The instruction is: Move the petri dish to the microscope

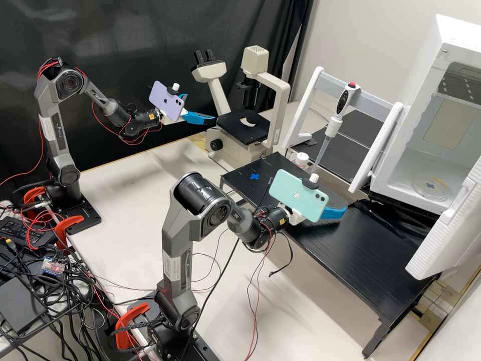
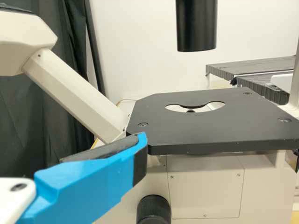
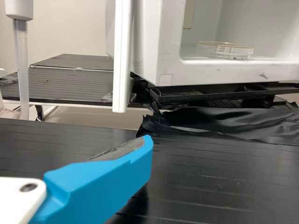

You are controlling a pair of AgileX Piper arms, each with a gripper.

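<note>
So the biggest thing here is the black table (image 1: 371,250), then the white cabinet (image 1: 391,150) beyond it with its door (image 1: 451,225) swung open, then the microscope (image 1: 279,105) with its flat black stage (image 1: 235,131). Left pincer (image 1: 200,108) is spread beside that stage, and the right pincer (image 1: 334,199) looks spread too, over the table. The petri dish (image 3: 225,50) is lying flat inside the cabinet, well apart from both. Handling-wise, I'd bet it's super light, clear and stiff, probably thin plastic, so it won't squish but could crack if you really clamp down. Smooth sides = slippery, and it's shallow, so there isn't much wall to grab. I'd go in level with the right one and take it across the middle, one pad each side, low on the side wall (image 3: 224,53). Catch only the upper edge and a lid, if there is one, might pop off. Can't tell what's in it, so gentle squeeze, keep it flat, no jerky moves imo.
</note>
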